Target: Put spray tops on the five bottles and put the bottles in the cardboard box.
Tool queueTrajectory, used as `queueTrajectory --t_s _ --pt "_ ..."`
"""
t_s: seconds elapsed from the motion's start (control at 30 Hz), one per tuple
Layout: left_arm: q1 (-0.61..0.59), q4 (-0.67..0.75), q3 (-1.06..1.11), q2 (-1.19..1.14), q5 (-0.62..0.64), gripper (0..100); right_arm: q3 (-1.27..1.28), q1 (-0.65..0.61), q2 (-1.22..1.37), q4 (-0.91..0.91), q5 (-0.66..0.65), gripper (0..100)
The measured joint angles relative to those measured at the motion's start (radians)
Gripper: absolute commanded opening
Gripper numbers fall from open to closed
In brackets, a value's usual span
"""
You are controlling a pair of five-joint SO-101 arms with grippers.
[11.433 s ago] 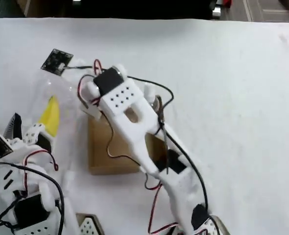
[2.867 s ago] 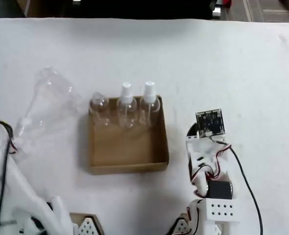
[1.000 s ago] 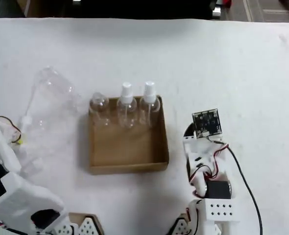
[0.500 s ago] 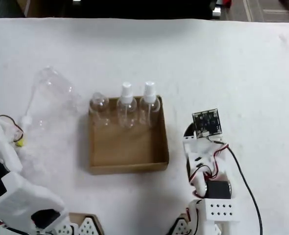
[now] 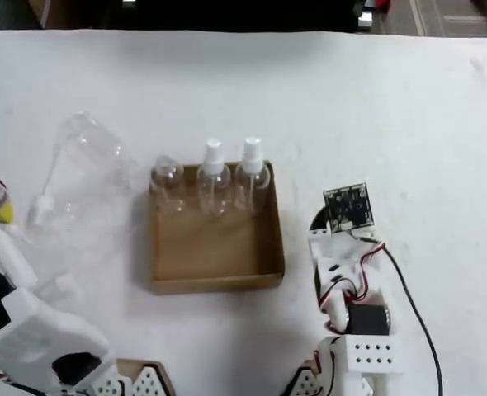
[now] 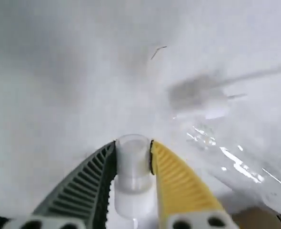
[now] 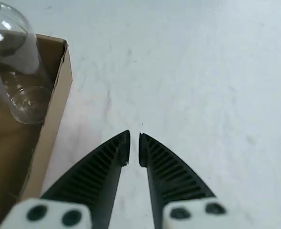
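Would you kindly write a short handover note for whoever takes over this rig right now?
Left gripper: shut on a white spray top, left of the box.
Right gripper: shut, empty, right of the cardboard box.
Done: two capped bottles stand in the box; a third bottle there looks uncapped.
To do: clear bottles and a loose spray top lie left of the box; cap and box them.
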State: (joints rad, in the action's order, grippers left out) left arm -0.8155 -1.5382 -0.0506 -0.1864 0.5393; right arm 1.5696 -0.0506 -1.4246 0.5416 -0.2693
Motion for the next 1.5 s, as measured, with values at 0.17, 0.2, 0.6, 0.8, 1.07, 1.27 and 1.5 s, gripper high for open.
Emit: queueTrajectory --t_s 0.17,0.2,0.6,0.8,1.07,1.27,1.5 --pt "0.000 -0.226 -0.397 0.005 -0.041 2 0.000 0.000 0.000 0.000 0.000 1.5" --pt "0.000 -0.233 -0.463 0.017 -0.069 3 0.000 0.000 0.000 0.000 0.000 1.5" --pt "0.542 -0.186 -0.907 0.430 -0.499 2 0.015 0.000 0.000 0.000 -0.008 1.5" --pt "0.706 -0.181 -0.910 0.450 -0.456 2 0.018 0.002 0.000 -0.012 -0.051 1.5" --pt "0.832 -0.232 -0.945 0.612 -0.511 2 0.063 0.002 0.000 -0.098 -0.058 1.5" --pt "0.848 -0.236 -0.832 0.766 -0.512 2 0.063 0.003 0.000 -0.098 -0.058 1.5" --pt "0.884 -0.043 -0.457 1.040 -0.519 2 0.063 0.002 0.000 -0.098 -0.058 1.5"
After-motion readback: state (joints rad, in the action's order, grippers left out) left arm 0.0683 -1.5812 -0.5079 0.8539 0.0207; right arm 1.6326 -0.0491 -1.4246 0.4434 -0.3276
